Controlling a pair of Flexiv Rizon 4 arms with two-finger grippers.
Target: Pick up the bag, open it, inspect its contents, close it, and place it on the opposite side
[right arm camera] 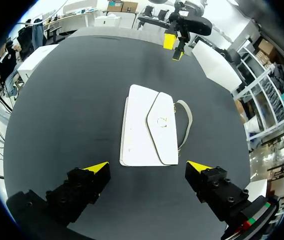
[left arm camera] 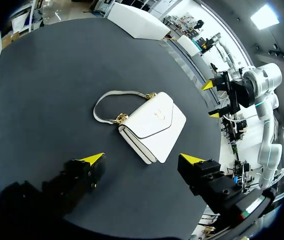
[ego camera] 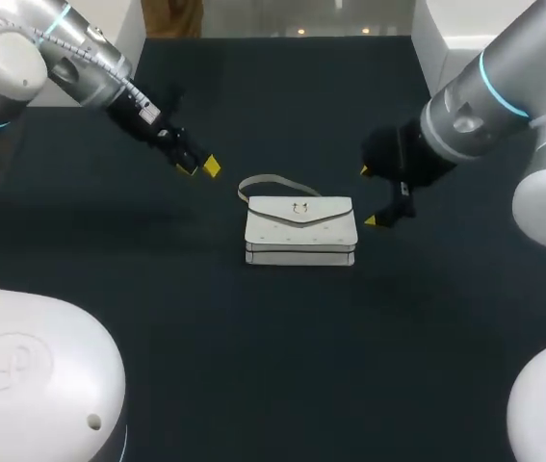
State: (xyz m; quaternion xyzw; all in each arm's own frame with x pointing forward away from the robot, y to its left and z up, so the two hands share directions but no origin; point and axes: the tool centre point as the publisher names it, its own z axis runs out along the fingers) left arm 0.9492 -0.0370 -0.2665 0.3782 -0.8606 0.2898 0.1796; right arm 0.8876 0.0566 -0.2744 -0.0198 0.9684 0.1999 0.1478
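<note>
White bag (ego camera: 299, 229) lies flat near mid-table, flap side up and flap shut, gold clasp (ego camera: 299, 208) at centre of the flap. Its strap (ego camera: 263, 181) loops out on the cloth from the far edge, toward the L side. L gripper (ego camera: 200, 167) is near the bag's far-L corner, close to the strap loop but apart from it, not touching. From the L wrist cam the bag sits ahead of the fingers, turned at an angle. Fingers spread, nothing btwn them. R gripper (ego camera: 368, 195) is just beside the bag's R end, w/ a small gap, no contact. From the R wrist cam the bag lies straight ahead, lined up btwn the two yellow tips but beyond them. Fingers wide apart, empty. L arm comes in from the far-L corner, angled down toward the bag. R arm comes in from the R side, wrist bent inward so the fingers point at the bag's end. Table (ego camera: 157, 318) is covered in dark cloth; the bag is the only item on it.
</note>
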